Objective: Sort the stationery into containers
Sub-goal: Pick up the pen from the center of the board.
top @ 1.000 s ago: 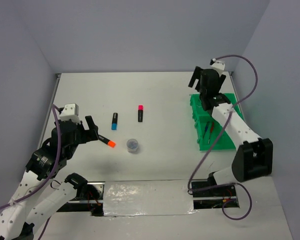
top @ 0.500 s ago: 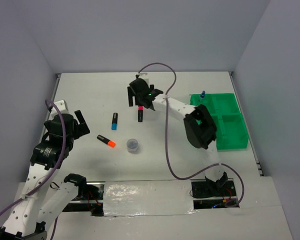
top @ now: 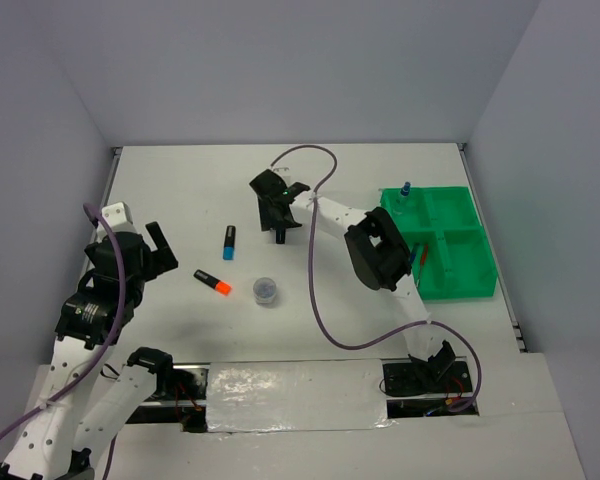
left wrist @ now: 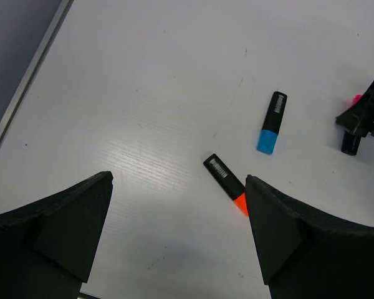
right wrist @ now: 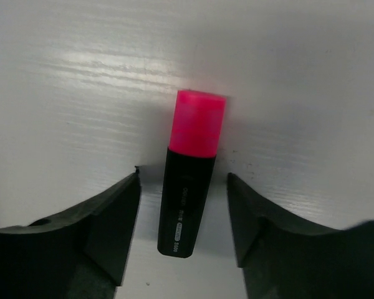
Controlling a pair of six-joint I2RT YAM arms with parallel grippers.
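At mid-table (right wrist: 311,56), the pink-capped highlighter (right wrist: 190,174) lies flat between the spread fingers of the right claw (right wrist: 182,205), with a slim gap on either side and nothing pinched. Its long axis runs along the fingers, cap pointing away from the wrist. The left claw (left wrist: 178,180), wide open, hangs well apart, to the left of the orange-capped highlighter (left wrist: 226,184).

Left hand (left wrist: 177,187), right hand (right wrist: 182,180) (outstretched) agape
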